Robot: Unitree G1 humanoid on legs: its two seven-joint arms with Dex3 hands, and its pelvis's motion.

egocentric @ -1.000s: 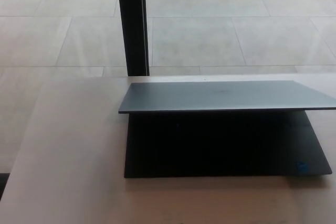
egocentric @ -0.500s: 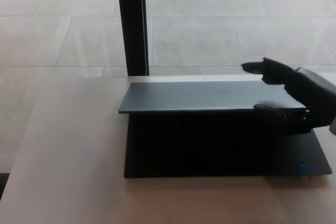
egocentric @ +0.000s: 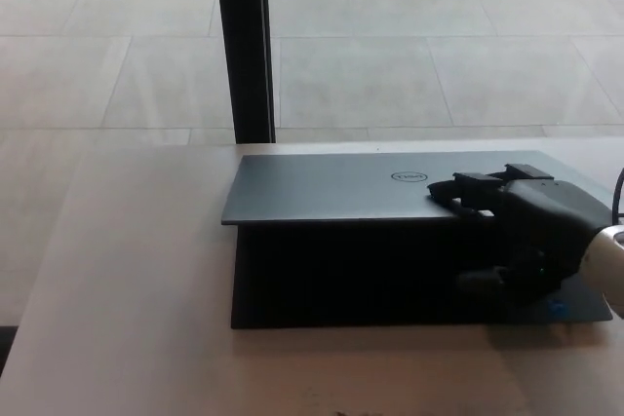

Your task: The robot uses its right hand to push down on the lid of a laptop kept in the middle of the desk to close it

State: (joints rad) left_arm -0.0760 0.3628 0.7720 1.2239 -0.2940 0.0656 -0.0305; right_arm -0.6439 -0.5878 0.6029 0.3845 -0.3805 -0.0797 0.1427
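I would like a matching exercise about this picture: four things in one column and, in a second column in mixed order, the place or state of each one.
Things:
1. laptop lid
2. right hand
3. black post
4. laptop base

Places or states:
A. stands upright on the tiled floor behind the desk
B. lies flat and dark on the desk, in shadow
C. grey, with a round logo, lowered far but not yet shut
D. comes in from the picture's right, with its fingers on top of the lid

Pairs: 1-C, 2-D, 3-A, 4-B
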